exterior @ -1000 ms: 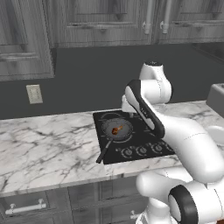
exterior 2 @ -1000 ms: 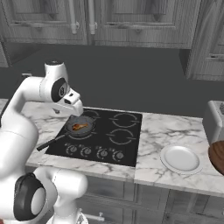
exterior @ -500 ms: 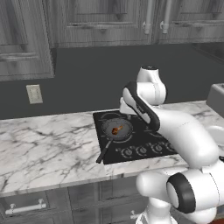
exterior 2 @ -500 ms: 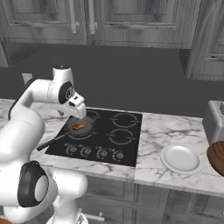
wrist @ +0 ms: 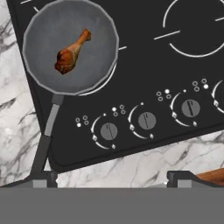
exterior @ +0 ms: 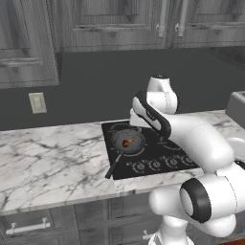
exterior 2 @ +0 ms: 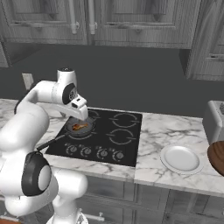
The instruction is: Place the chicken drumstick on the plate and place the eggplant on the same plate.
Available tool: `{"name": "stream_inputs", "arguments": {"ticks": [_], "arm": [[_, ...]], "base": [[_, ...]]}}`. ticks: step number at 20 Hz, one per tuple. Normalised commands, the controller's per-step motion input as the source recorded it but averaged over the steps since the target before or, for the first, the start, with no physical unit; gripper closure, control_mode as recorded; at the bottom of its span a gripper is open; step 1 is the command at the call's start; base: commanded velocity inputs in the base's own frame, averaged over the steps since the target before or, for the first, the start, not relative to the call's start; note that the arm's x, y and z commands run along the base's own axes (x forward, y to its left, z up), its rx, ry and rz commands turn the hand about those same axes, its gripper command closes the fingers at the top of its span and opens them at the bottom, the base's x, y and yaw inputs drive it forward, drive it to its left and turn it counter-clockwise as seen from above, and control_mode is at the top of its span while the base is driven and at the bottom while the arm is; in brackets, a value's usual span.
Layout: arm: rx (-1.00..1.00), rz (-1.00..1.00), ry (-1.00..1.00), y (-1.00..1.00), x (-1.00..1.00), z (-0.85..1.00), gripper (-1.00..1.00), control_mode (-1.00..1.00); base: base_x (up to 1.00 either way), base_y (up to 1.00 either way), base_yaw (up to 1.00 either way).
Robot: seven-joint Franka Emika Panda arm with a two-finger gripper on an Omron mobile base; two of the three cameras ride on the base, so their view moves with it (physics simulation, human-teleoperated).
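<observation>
Since the earlier frame my arm has swung further left over the cooktop; the scene itself is unchanged. Tool hangs above the frying pan, fingers fully apart, nothing held. Chicken drumstick is reddish-brown and club-shaped, thick end darker, lying alone inside the pan. Plate is round, white-grey, with a raised rim and bare, on the marble worktop right of the cooktop, well apart from the pan.
</observation>
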Motion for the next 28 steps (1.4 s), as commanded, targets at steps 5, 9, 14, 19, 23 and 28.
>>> {"name": "stream_inputs", "arguments": {"ticks": [5, 9, 14, 19, 23, 28], "arm": [[0.0, 0.0, 0.03, 0.0, 0.07, -0.31, -1.0, -1.0], [0.0, 0.0, 0.05, 0.0, 0.14, -0.41, -1.0, -1.0], [0.0, 0.0, 0.06, 0.04, 0.23, -0.34, -1.0, -1.0], [0.0, -0.04, 0.01, 0.26, 0.37, -0.08, -1.0, -1.0], [0.0, -0.04, 0.0, 0.23, 0.37, -0.07, -1.0, -1.0], [0.0, -0.01, 0.0, 0.03, 0.39, -0.16, -1.0, -1.0]], "base": [[0.0, 0.0, 0.0], [0.0, 0.0, 0.0], [0.0, 0.0, 0.0], [0.0, 0.0, 0.0], [0.0, 0.0, 0.0], [0.0, 0.0, 0.0]]}}
